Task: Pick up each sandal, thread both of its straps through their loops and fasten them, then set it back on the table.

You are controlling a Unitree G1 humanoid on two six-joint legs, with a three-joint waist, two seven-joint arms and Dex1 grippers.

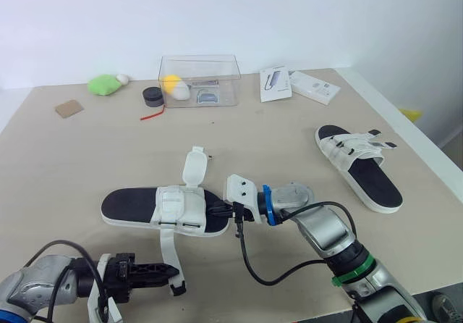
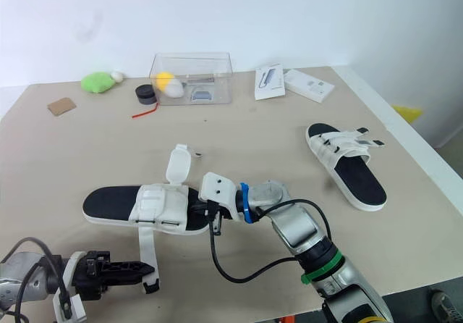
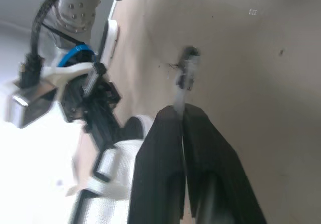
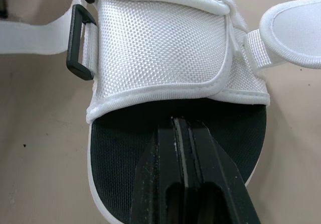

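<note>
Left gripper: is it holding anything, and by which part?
Yes: the left gripper is shut on the near sandal's loose strap, pinching it near its free end, which pokes out just beyond the grip.

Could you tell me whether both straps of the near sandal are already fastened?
No, on the near sandal, the far strap and the near strap both stick out loose.

Beige table [image 1: 304, 142], matte top, pale raised edge along its right side. Plain white wall [image 1: 217, 19] directly behind the table's far edge. Grey floor [image 1: 456, 156] beyond the right edge, with a yellow object [image 1: 410, 113] lying there. Light soft, even.
</note>
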